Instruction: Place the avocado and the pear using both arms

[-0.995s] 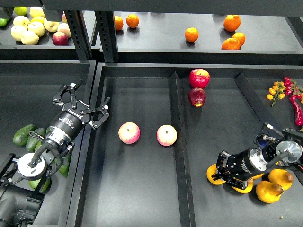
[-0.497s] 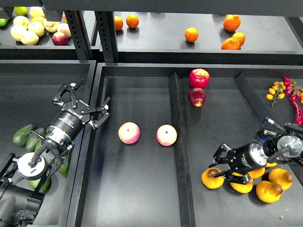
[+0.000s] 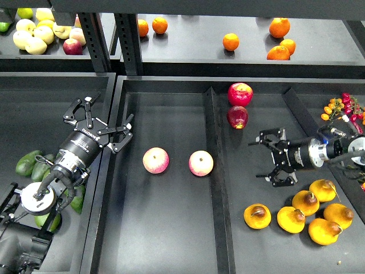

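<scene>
Several orange-yellow pears lie in the right bin's near corner; the leftmost pear (image 3: 257, 216) shows its brown dimple. My right gripper (image 3: 264, 158) is open and empty, above and behind the pears and clear of them. Several dark green avocados (image 3: 28, 162) lie in the left bin, partly hidden under my left arm. My left gripper (image 3: 98, 123) is open and empty, over the left bin's right wall, up and to the right of the avocados.
Two pink-yellow apples (image 3: 155, 160) (image 3: 201, 163) lie in the middle bin. Two red apples (image 3: 240, 94) sit at the back of the right bin. A divider ridge (image 3: 215, 171) separates the bins. Oranges (image 3: 230, 41) and yellow apples (image 3: 28, 34) are on the back shelf. Red chillies (image 3: 357, 128) lie far right.
My right gripper has let go over the pears, risen and moved back toward the red apples, now open and empty. The pears have shifted slightly. The left arm barely moved.
</scene>
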### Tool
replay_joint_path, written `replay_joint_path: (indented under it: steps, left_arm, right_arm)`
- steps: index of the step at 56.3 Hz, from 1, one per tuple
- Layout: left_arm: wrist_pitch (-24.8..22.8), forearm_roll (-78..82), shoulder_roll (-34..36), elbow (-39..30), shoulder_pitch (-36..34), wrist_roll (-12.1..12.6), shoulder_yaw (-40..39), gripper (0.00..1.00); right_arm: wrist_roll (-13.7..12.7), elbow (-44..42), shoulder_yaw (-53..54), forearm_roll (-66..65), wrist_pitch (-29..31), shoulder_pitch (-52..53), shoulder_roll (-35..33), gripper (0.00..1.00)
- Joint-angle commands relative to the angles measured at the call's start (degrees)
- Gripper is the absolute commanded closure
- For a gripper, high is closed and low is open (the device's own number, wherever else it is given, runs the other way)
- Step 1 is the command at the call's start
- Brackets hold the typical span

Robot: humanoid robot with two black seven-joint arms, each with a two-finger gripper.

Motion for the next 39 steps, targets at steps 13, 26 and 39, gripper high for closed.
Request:
replay_joint_path:
  steps: [13, 26, 39]
  left_arm:
    - [-0.6, -0.1, 0.0, 0.2, -1.1, -0.1, 0.0, 0.01]
    - [-0.6, -0.1, 0.0, 0.7, -2.8, -0.7, 0.0, 0.01]
    - [-0.6, -0.2, 0.0, 1.8, -4.3, -1.0, 0.1, 0.01]
  right_arm:
    - [0.0, -2.1, 22.5, 0.1, 0.0, -9.9, 4.8, 0.01]
    - [0.0, -2.2, 29.5, -0.1, 0.0, -16.3, 12.7, 0.01]
    - [17.6, -2.6, 31.8, -0.2, 0.0, -17.8, 17.2, 0.0]
